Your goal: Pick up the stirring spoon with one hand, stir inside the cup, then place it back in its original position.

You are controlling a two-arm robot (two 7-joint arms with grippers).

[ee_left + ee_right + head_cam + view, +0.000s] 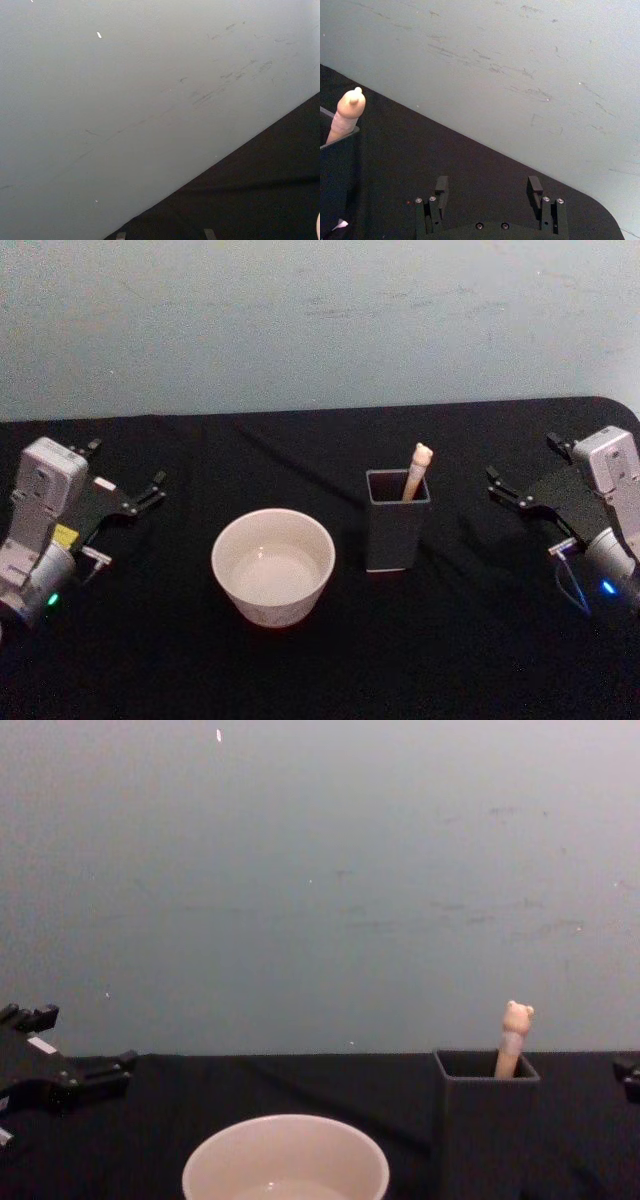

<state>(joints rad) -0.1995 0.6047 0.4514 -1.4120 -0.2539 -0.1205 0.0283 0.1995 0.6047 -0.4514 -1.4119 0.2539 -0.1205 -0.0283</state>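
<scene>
So the stirring spoon is standing in the dark grey square holder, with its bear knob poking up over the rim at the far corner. The cream-white cup sits just left of the holder on the black table. The left gripper and right gripper hang near the table's sides, well apart from both, fingers spread apart.

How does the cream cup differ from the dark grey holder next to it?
The cup is round, wide and low; the holder is square-sectioned, narrower and taller. The cup is cream-white, the holder dark grey. The cup has no utensil in it, while the holder has the stirring spoon leaning in it, knob end up. Both stand upright and open-topped on the black table, apart from each other.
</scene>
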